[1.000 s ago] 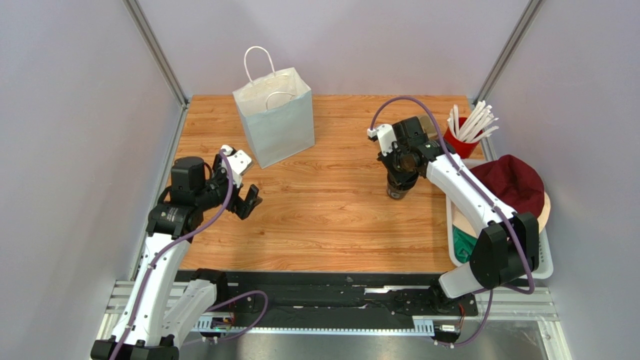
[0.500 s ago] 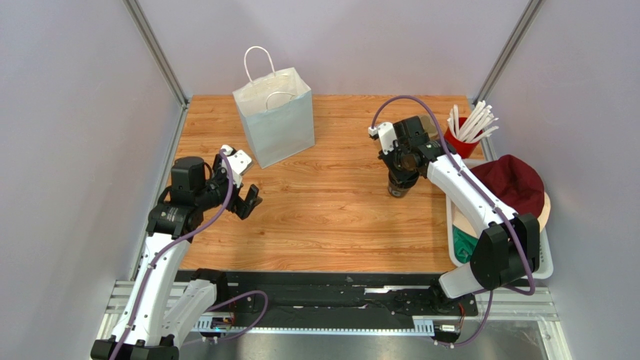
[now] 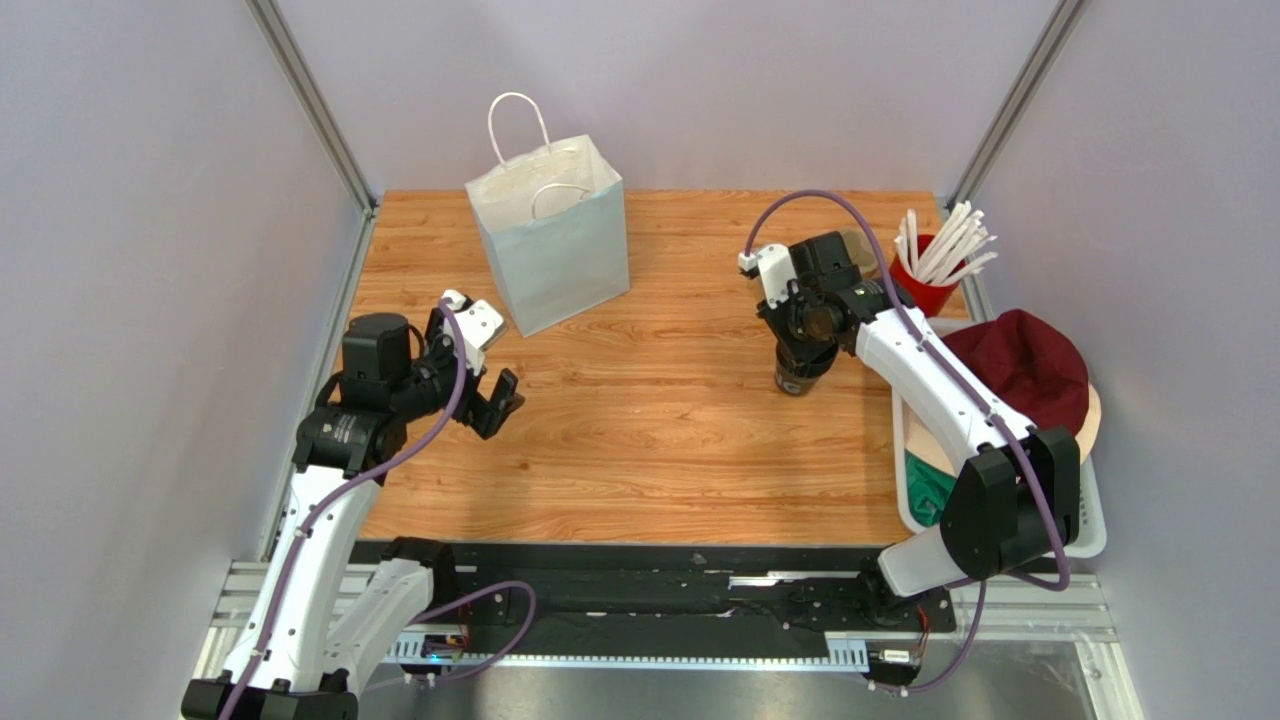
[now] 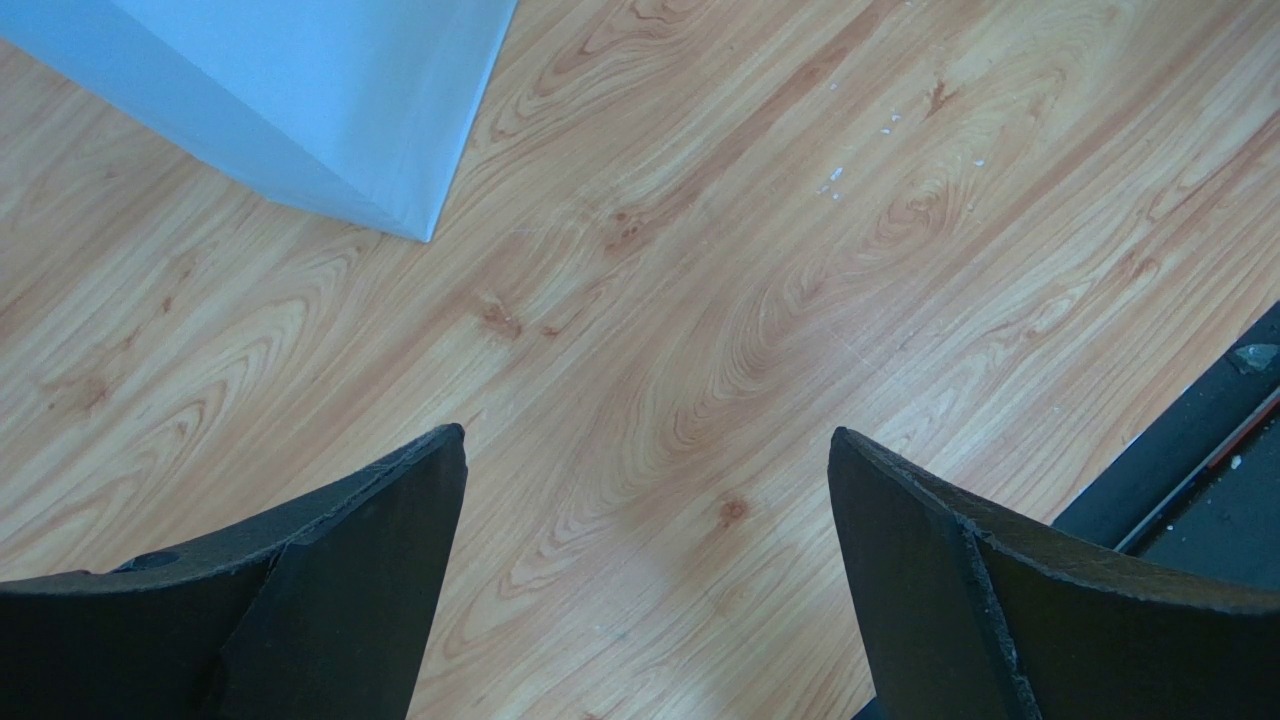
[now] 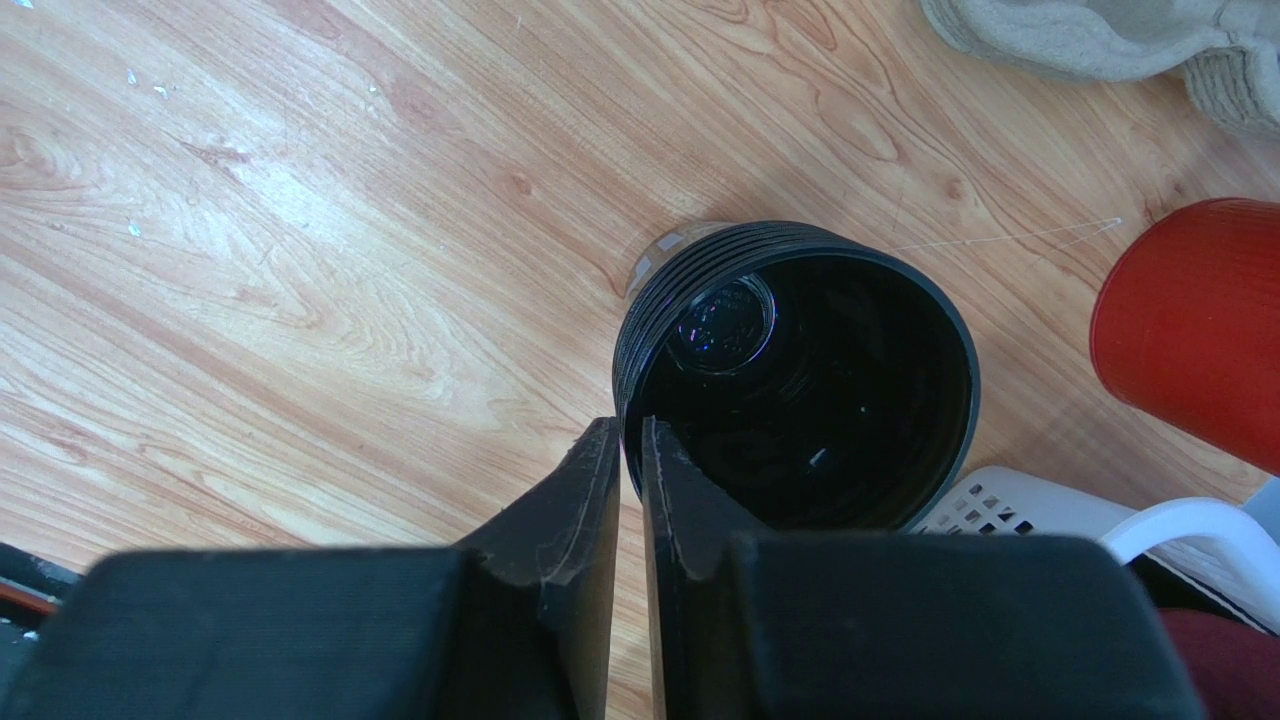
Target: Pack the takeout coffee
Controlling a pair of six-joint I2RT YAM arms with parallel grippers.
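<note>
Nearest the front edge of the worktop (image 3: 661,435), on its left side, the left pincer (image 3: 489,398) hangs over bare wood. Its two dark fingers (image 4: 346,570) are spread wide and nothing is between them. In the left wrist view, the bottom corner of the paper bag (image 3: 549,240) shows just beyond those fingers, apart from them.

Further in, on the right half of the worktop, the black coffee cup (image 3: 793,383) stands upright on the wood with its mouth up and ribbed rings around its wall. It is nearer the right edge than the middle and well apart from the bag. The right pincer (image 5: 631,435) points down at it from above. Its fingers stand almost together with only a thin slit between them, and their tips meet the rim of the cup on one side. Whether they are pinching the wall or have let it go, I cannot tell.

Along the right edge a white basket (image 3: 1097,528) sits beside the worktop. It holds a dark red cap (image 3: 1029,368) and some green cloth (image 3: 929,492).

At the far right corner a red cup (image 3: 917,285) holds white straws (image 3: 947,240), just past the coffee cup.

At the far edge, left of the middle, the white paper bag stands upright with its mouth up and its handles raised.
</note>
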